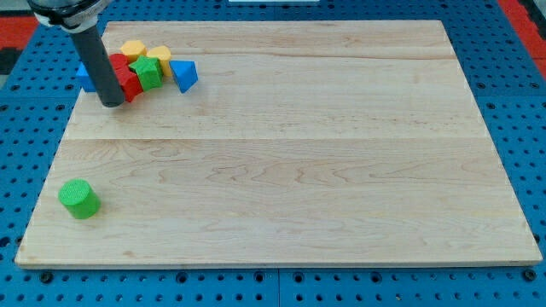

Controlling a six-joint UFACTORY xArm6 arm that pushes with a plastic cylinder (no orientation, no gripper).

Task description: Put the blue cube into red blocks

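Observation:
My tip (112, 103) rests on the board at the view's upper left, against the front of a tight cluster of blocks. Behind the rod, a blue cube (84, 77) shows only at its left edge. A red block (130, 85) touches the rod's right side, and another red block (118, 61) sits just behind it. A green star-shaped block (148, 73), a yellow block (133, 49), a yellow block (159, 57) and a blue triangular block (185, 75) complete the cluster.
A green cylinder (78, 199) stands alone near the board's lower left corner. The wooden board (290, 170) lies on a blue pegboard surface (17, 170). The cluster sits close to the board's left and top edges.

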